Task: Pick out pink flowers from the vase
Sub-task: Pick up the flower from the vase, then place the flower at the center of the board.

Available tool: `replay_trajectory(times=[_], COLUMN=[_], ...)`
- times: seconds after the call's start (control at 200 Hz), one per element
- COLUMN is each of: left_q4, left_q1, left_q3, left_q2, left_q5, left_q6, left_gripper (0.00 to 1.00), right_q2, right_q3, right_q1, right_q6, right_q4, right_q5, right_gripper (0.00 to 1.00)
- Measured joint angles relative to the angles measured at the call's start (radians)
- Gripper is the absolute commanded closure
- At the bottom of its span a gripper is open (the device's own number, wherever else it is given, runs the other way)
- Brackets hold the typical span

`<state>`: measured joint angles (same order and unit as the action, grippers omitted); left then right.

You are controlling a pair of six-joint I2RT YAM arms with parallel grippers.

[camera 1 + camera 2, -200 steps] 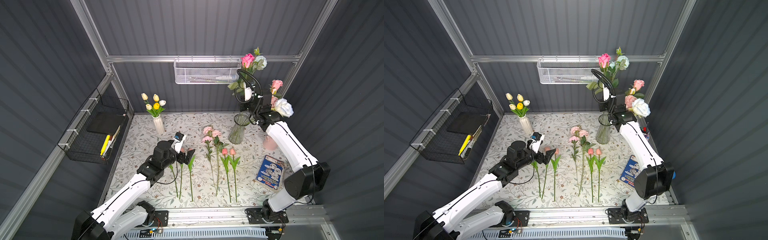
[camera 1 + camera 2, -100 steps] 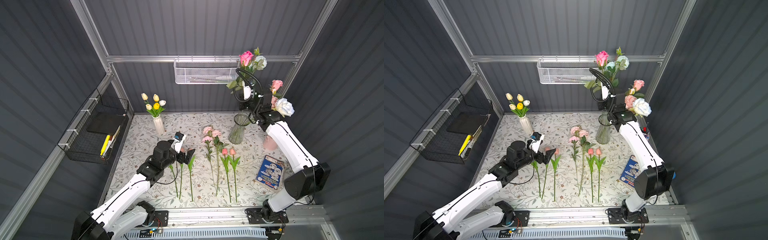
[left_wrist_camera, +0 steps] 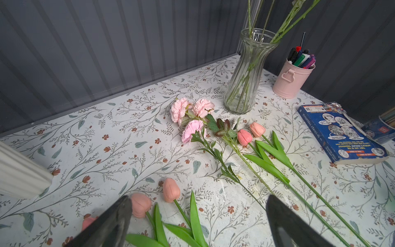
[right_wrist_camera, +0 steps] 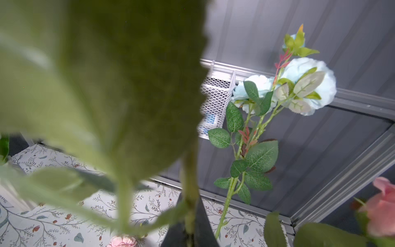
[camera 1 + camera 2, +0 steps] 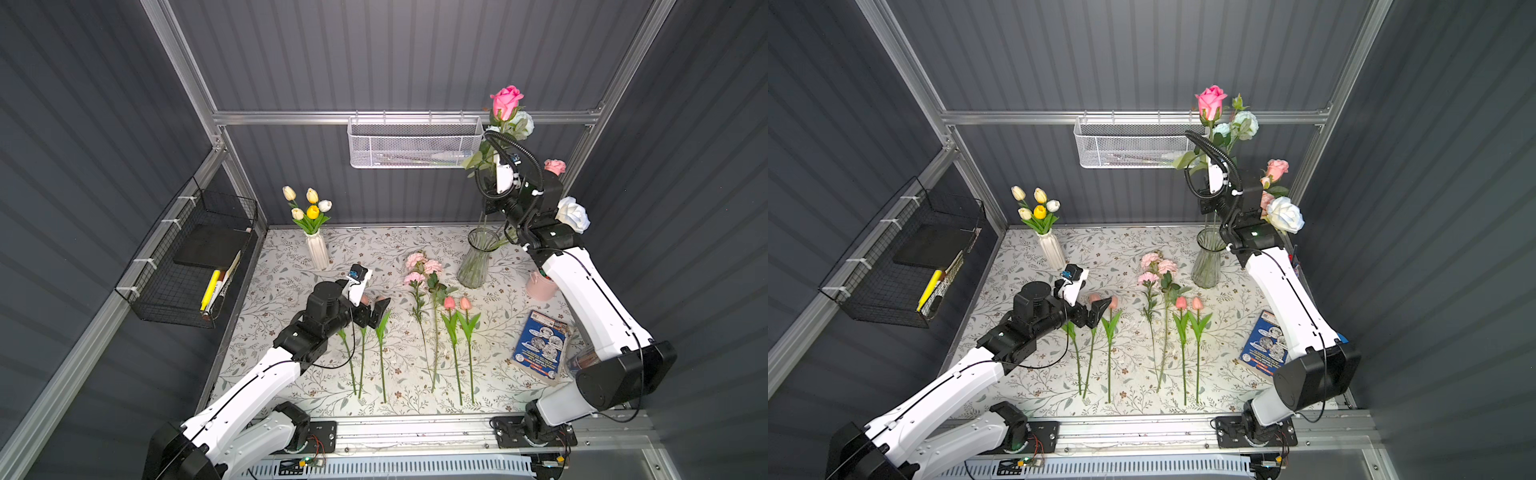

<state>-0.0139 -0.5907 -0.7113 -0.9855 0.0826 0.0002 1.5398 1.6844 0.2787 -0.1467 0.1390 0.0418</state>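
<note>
My right gripper is shut on the green stem of a bright pink rose and holds it high above the glass vase. A big blurred leaf fills most of the right wrist view. Pale blue roses, a white rose and a smaller pink rose still stand in the vase. On the table lie pink carnations and pink tulips. My left gripper hangs open over more pink tulips, holding nothing.
A white ribbed vase of yellow and cream tulips stands at the back left. A pink pen cup and a blue book sit by the right arm. A white mesh basket hangs on the back wall, a black wire basket on the left.
My right gripper has risen with the pink rose, so the bloom sits higher than before. The left arm has not moved.
</note>
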Motion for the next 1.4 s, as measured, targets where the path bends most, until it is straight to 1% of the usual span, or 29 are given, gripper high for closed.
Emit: replay_trajectory(times=[0.26, 0.495, 0.655, 0.77, 0.825, 0.951, 1.066, 1.176, 1.291, 1.396], left_q4=[0.0, 0.0, 0.0, 0.0, 0.0, -0.01, -0.025, -0.028, -0.032, -0.041], left_q1=[0.0, 0.0, 0.0, 0.0, 0.0, 0.0, 0.0, 0.0, 0.0, 0.0], left_q3=[0.0, 0.0, 0.0, 0.0, 0.0, 0.0, 0.0, 0.0, 0.0, 0.0], left_q2=[0.0, 0.0, 0.0, 0.0, 0.0, 0.015, 0.053, 0.082, 0.087, 0.086], left_q5=[0.0, -0.001, -0.003, -0.008, -0.016, -0.077, -0.153, -0.217, -0.255, -0.271], left_q6=[0.0, 0.0, 0.0, 0.0, 0.0, 0.0, -0.001, -0.004, -0.004, -0.005], left_gripper=[0.01, 0.01, 0.01, 0.01, 0.01, 0.01, 0.01, 0.01, 0.01, 0.01], right_q2=[0.004, 0.002, 0.002, -0.005, -0.014, -0.061, -0.148, -0.204, -0.187, -0.113], right_q3=[0.052, 0.155, 0.208, 0.221, 0.22, 0.187, 0.074, -0.035, -0.069, -0.039], right_q1=[0.016, 0.076, 0.106, 0.134, 0.147, 0.175, 0.217, 0.239, 0.239, 0.24], right_q6=[-0.027, -0.087, -0.116, -0.113, -0.084, 0.047, 0.166, 0.3, 0.422, 0.521], right_q4=[-0.005, -0.05, -0.07, -0.067, -0.051, 0.023, 0.099, 0.178, 0.278, 0.397], right_q5=[-0.013, 0.051, 0.065, 0.066, 0.066, 0.055, 0.041, -0.004, -0.061, -0.13], right_gripper=[1.0, 1.0, 1.0, 1.0, 1.0, 1.0, 1.0, 1.0, 1.0, 1.0])
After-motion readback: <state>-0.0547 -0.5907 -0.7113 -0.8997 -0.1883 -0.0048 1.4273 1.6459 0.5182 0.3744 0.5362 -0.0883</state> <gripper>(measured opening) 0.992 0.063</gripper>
